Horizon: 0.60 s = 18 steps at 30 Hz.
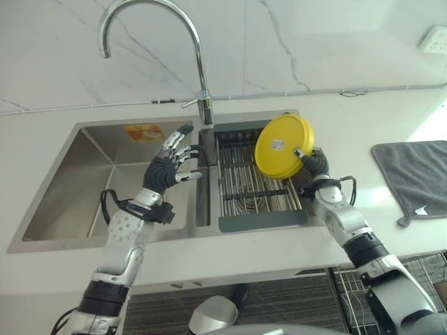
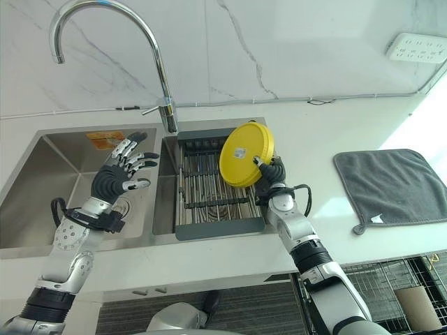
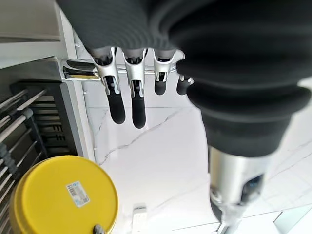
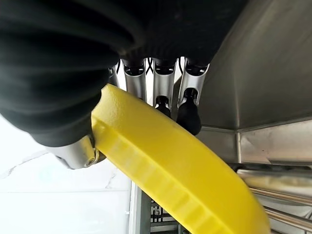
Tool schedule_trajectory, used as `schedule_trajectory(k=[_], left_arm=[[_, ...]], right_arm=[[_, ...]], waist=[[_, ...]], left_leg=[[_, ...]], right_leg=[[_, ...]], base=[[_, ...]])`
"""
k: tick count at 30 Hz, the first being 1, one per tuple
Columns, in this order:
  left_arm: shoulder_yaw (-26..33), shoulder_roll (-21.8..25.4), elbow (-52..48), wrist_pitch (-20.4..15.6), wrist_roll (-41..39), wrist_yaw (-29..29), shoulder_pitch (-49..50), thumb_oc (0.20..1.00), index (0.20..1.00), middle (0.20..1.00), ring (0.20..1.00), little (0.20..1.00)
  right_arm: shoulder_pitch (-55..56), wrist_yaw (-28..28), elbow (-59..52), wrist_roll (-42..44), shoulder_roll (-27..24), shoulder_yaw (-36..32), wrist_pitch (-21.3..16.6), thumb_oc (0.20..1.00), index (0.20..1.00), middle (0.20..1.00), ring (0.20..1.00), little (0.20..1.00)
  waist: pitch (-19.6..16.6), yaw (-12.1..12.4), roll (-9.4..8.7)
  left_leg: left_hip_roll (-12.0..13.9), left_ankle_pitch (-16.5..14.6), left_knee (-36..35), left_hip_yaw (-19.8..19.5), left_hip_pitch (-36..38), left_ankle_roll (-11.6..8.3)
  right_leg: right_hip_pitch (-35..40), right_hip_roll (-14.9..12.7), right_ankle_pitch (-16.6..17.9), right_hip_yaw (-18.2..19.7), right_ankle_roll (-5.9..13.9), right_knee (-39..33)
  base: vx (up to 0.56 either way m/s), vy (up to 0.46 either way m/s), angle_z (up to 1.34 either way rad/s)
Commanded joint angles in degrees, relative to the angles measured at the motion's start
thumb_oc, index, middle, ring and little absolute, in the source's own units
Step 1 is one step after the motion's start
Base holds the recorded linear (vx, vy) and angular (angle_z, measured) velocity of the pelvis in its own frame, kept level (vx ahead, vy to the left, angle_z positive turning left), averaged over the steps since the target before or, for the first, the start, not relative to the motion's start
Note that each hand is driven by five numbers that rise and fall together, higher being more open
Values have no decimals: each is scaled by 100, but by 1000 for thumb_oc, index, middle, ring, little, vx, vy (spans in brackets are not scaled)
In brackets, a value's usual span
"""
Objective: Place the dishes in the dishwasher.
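Your left hand [image 1: 170, 166] is hovering left of centre in the left eye view, above the left basin of the steel sink [image 1: 84, 174]. Its fingers are spreading out nearly straight and are grasping nothing. In the left wrist view those fingers [image 3: 117, 102] are stretched out, with the white marble wall behind them.

The curved chrome tap [image 1: 201, 98] is rising from the sink's back rim at upper centre, its spout arching toward the upper left of the frame.

Just right of the tap, a dark drying rack [image 1: 258, 188] with metal bars is sitting in the right basin, at centre frame.

The yellow plate [image 1: 283, 146] is showing right of centre, tilted nearly on edge above the rack's right end, its underside with a small label facing the camera. It is not resting on the bars; your right hand [image 1: 314, 164] is carrying it at its lower right rim. In the right wrist view the thumb is pressing one face of the plate [image 4: 165, 170] and the fingers [image 4: 187, 117] are curling over the opposite face, so this hand is clenching on the plate's edge.

A grey cloth [image 1: 412, 178] is lying flat on the white surface [image 1: 349, 118] at the right edge of the frame, well apart from the sink.

At the lower right corner, a wire rack [image 2: 380, 286] is showing below the surface's front edge.
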Motion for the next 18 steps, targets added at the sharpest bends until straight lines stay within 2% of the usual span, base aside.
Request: schedule_trajectory(k=[1, 4, 5, 7, 8, 9, 18], left_arm=[[-195, -17, -24, -153, -228, -81, -125, 1000, 1000, 1000, 1000, 1000], [-243, -66, 41, -147, -223, -105, -129, 1000, 1000, 1000, 1000, 1000], [-272, -98, 70, -129, -220, -107, -95, 1000, 1000, 1000, 1000, 1000], [-271, -105, 113, -162, -234, -126, -52, 1000, 1000, 1000, 1000, 1000], [-241, -123, 130, -151, -246, -153, 34, 1000, 1000, 1000, 1000, 1000], [-250, -154, 147, -154, -226, -121, 54, 1000, 1000, 1000, 1000, 1000], [-245, -199, 102, -141, -122, 20, 202, 1000, 1000, 1000, 1000, 1000]], right_arm=[[-127, -86, -158, 366, 127, 87, -471, 200, 200, 200, 200, 200], [33, 144, -161, 1290, 317, -75, -780, 200, 200, 200, 200, 200], [205, 575, -287, 1840, 465, -202, -855, 200, 200, 200, 200, 200], [325, 839, -456, 2005, 459, -200, -805, 200, 200, 200, 200, 200], [555, 1286, -900, 2419, 382, -259, -710, 200, 200, 200, 200, 200], [646, 1481, -1180, 2647, 328, -306, -714, 200, 200, 200, 200, 200], [1163, 2007, -2353, 3176, 125, -704, -961, 200, 200, 200, 200, 200]], waist=[[-426, 36, 87], [-430, -8, 100], [-449, -50, 102], [-457, -87, 91], [-480, -179, 53], [-485, -256, 30], [-471, -641, -34]], left_leg=[[614, -346, -12, 123, 52, -281], [620, -374, -12, 175, 92, -264], [623, -404, -12, 221, 126, -243], [626, -420, -12, 259, 144, -232], [630, -470, -12, 329, 204, -194], [637, -501, -12, 395, 241, -166], [676, -723, 33, 877, 505, 28]], right_leg=[[-76, -171, 240, 30, 72, 83], [-73, -188, 252, 37, 85, 80], [-82, -209, 270, 52, 107, 73], [-97, -226, 287, 65, 128, 70], [-140, -266, 324, 123, 174, 73], [-178, -302, 346, 173, 206, 85], [-372, -497, 372, 621, 378, 309]], base=[[0, 0, 0], [3, 30, -1], [15, 54, -4], [24, 55, -15], [46, 87, -27], [56, 92, -28], [66, 99, -34]])
